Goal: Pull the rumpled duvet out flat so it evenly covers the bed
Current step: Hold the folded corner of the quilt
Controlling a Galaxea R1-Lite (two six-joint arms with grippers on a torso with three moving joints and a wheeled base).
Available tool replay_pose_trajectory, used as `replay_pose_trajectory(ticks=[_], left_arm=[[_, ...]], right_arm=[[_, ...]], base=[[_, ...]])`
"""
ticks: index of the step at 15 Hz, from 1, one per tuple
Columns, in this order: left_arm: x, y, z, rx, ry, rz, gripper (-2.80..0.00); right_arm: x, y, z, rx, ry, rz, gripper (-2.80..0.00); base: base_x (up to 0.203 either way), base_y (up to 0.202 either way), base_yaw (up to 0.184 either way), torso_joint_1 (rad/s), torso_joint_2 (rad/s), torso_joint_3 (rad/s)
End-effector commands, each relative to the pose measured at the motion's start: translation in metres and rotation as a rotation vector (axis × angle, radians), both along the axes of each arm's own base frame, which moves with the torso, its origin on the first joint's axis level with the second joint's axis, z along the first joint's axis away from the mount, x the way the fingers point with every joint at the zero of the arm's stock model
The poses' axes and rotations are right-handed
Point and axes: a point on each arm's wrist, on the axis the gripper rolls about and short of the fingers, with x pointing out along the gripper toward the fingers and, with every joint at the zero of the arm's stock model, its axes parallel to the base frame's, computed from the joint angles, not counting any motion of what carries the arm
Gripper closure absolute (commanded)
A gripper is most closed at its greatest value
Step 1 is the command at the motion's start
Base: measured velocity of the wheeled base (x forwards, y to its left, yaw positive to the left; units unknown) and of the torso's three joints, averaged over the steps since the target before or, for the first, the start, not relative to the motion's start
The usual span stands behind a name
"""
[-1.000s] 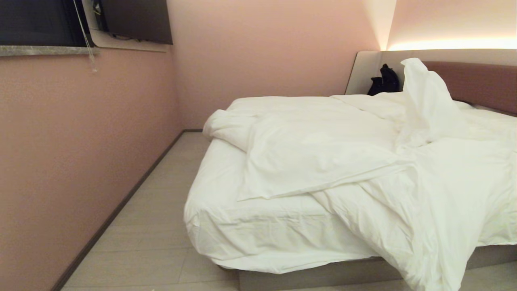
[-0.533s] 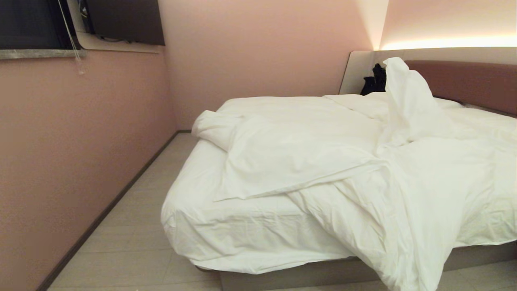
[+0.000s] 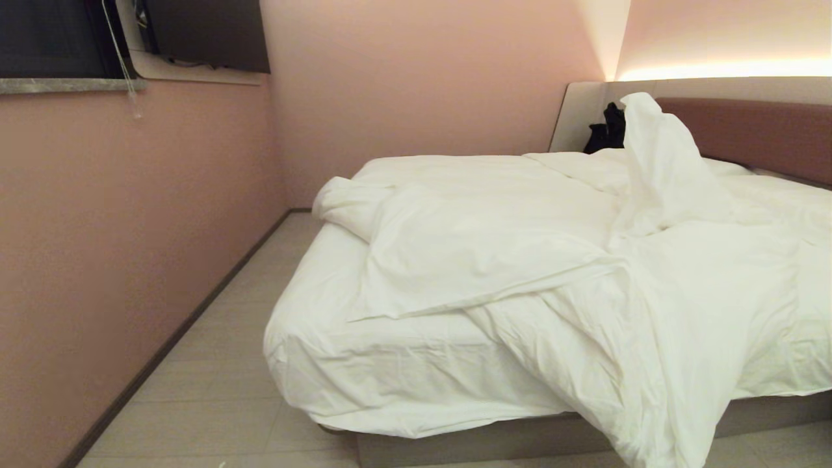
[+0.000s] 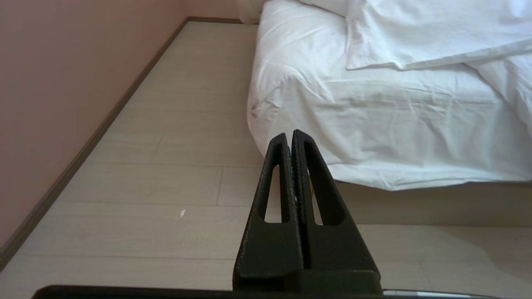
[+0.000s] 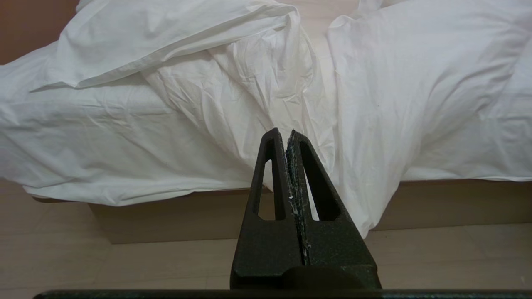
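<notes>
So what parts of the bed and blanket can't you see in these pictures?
- The bed: its right side is cut off by the head view's edge.
- The duvet: a raised peak hides part of the headboard and of the black thing, too small and dark to identify.
- Pillows: none can be told apart; the duvet covers that end.
- Left gripper and right gripper: outside the head view, seen only in the wrist views, both shut and empty.
</notes>
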Motion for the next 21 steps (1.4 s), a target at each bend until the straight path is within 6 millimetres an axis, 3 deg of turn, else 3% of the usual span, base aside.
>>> replay_pose_trajectory(ticks=[1, 13, 21], left_arm=[[-0.0001, 0.0000, 0.0000, -0.001, 0.001, 0.001, 0.00], [-0.0001, 0.0000, 0.0001, -0.003, 0.000, 0.003, 0.00], [-0.0001, 0.0000, 0.0000, -0.002, 0.001, 0.002, 0.00]], right_arm=[[0.0000, 0.0000, 0.0001, 0.000, -0.002, 0.000, 0.00], [0.0000, 0.0000, 0.0001, 0.000, -0.002, 0.000, 0.00], [0.0000, 0.0000, 0.0001, 0.000, -0.002, 0.000, 0.00]], base=[[0.000, 0.000, 0.000, 0.000, 0.00, 0.000], [0.000, 0.000, 0.000, 0.000, 0.00, 0.000], [0.182, 0.000, -0.001, 0.000, 0.00, 0.003]])
